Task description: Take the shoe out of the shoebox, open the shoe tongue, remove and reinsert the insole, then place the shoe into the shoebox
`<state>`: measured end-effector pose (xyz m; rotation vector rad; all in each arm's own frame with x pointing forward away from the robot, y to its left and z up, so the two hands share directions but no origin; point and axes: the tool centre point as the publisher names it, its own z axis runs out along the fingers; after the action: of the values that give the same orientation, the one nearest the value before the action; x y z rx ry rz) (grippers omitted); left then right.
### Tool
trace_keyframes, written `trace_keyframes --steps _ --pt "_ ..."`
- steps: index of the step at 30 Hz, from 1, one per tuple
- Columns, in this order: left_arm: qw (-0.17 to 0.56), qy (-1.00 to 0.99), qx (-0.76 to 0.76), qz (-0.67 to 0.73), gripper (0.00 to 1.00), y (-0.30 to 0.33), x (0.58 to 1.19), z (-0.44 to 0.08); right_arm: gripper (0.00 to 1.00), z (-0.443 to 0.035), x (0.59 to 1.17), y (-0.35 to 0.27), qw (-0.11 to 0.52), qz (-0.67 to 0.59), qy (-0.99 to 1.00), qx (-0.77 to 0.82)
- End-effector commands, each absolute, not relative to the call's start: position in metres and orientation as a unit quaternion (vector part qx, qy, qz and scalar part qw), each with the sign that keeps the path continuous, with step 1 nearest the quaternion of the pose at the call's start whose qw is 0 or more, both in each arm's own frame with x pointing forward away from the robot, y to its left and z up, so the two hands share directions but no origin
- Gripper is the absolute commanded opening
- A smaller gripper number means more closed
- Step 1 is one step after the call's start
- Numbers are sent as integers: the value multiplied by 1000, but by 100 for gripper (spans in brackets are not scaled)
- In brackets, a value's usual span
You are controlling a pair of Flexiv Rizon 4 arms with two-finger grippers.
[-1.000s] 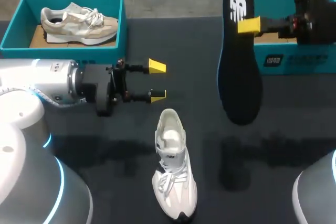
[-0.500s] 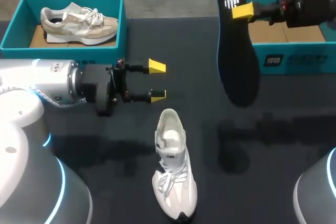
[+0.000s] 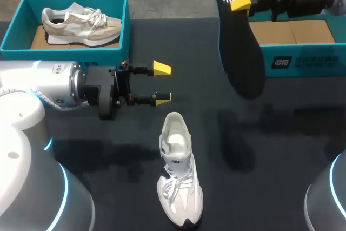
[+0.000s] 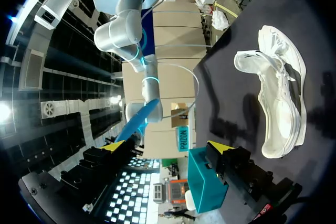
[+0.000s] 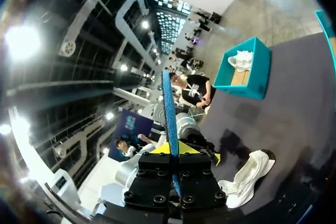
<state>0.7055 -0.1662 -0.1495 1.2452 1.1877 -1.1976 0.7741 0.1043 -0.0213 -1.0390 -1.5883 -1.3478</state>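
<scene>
1. While pinching the black insole (image 3: 241, 47) from two sides near its white-printed end with the right fingers (image 3: 240, 2), holds it in the air, well off the dark tabletop (image 3: 281, 150).
2. Lets the rest of that insole hang out toward the near edge, partly in front of the wall of the right shoebox (image 3: 303, 60), a teal box with a bare cardboard floor.
3. From the right wrist, shows the insole (image 5: 169, 103) edge-on as a thin blue strip running straight out ahead from between the right fingers (image 5: 185, 148).
4. Has the left fingers (image 3: 161, 68) spread apart with nothing between them, pointing toward the right side, just in front of the left shoebox (image 3: 65, 52).
5. Leaves the white shoe (image 3: 177, 177) on the tabletop near the middle, outside both boxes, toe toward the near edge, opening upward, close to the left fingers but not touching them.
6. From the left wrist, shows the white shoe (image 4: 278, 103) beside the left fingers (image 4: 219, 149), on the dark surface.
7. Leaves a beige shoe (image 3: 81, 22) inside the left shoebox.
</scene>
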Motion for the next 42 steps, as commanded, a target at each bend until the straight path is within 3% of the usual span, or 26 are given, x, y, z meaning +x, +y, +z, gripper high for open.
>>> trace_keyframes --steps 1,25,42 --pt "501 490 514 -495 100 -167 705 -150 0 -42 783 102 426 -520 -613 -416" --pt "499 488 515 -498 100 -169 705 -150 0 -72 796 112 448 -484 -569 -491" --pt "543 474 503 -477 100 -190 722 -137 0 -101 799 120 476 -467 -516 -538"
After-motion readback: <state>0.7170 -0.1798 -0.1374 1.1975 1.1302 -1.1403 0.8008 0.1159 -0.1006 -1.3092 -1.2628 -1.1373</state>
